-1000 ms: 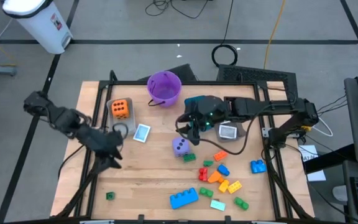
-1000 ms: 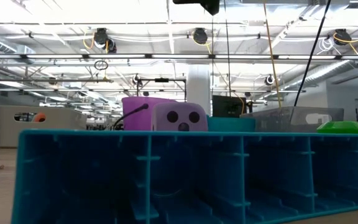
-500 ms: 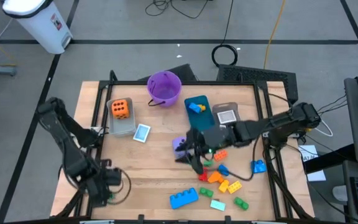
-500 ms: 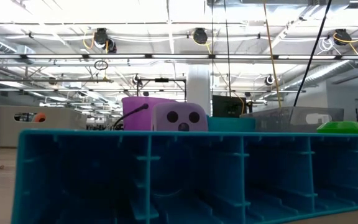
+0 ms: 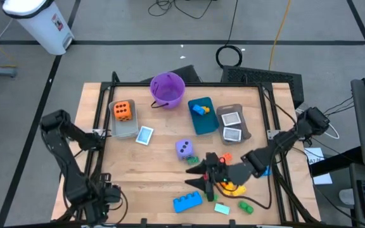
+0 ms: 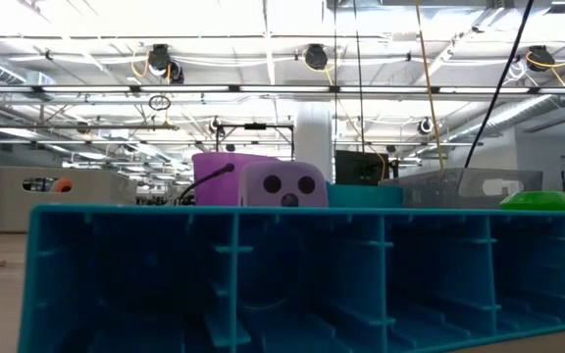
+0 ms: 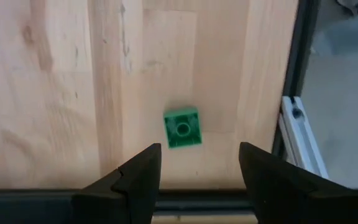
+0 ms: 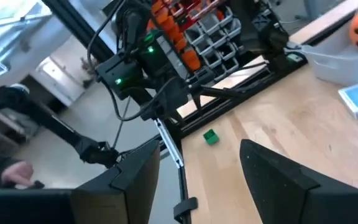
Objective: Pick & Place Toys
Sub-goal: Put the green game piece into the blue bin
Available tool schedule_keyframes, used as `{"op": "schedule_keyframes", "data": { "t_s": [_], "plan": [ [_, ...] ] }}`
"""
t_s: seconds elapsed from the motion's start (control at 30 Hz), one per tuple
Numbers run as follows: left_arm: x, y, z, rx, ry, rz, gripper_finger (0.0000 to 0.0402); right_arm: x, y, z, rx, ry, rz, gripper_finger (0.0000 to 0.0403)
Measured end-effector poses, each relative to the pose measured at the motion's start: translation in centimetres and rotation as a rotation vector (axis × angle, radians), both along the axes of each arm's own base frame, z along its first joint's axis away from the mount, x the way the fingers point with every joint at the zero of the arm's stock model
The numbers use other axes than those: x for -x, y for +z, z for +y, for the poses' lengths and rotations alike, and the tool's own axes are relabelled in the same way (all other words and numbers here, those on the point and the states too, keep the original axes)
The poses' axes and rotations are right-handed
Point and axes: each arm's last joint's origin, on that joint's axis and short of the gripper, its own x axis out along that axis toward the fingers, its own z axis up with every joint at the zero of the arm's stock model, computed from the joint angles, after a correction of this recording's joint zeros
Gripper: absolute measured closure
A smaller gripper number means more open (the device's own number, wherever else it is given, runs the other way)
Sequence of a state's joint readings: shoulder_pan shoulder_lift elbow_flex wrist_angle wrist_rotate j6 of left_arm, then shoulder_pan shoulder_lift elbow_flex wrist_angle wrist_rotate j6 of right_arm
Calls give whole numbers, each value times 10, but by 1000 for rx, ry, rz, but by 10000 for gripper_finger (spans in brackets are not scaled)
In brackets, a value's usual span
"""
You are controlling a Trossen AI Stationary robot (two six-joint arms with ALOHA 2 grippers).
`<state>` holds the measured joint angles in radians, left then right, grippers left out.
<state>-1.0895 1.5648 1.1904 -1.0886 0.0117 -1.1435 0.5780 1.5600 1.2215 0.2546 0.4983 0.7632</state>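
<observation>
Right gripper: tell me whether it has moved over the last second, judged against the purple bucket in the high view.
Yes. The right gripper has moved away from the purple bucket, toward the table's near edge, and now hangs open high above the table, behind the big blue brick.

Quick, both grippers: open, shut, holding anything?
Left gripper: open, empty, above the small green brick.
Right gripper: open, empty, over the brick pile.
</observation>
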Motion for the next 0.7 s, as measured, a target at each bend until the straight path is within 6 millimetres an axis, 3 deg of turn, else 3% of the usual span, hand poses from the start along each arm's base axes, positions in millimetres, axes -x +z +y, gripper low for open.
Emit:
{"op": "schedule_keyframes", "data": {
  "t_s": [0.23,0.47,0.7],
  "plan": [
    [5,-12,2,-55,15,-9,179,8,-14,7,-62,10,26,188],
    [11,-28,7,-50,88,85,178,7,-15,5,-41,-34,19,188],
    [14,-44,2,30,73,54,178,7,-14,5,-40,-34,19,188]
  ]
}}
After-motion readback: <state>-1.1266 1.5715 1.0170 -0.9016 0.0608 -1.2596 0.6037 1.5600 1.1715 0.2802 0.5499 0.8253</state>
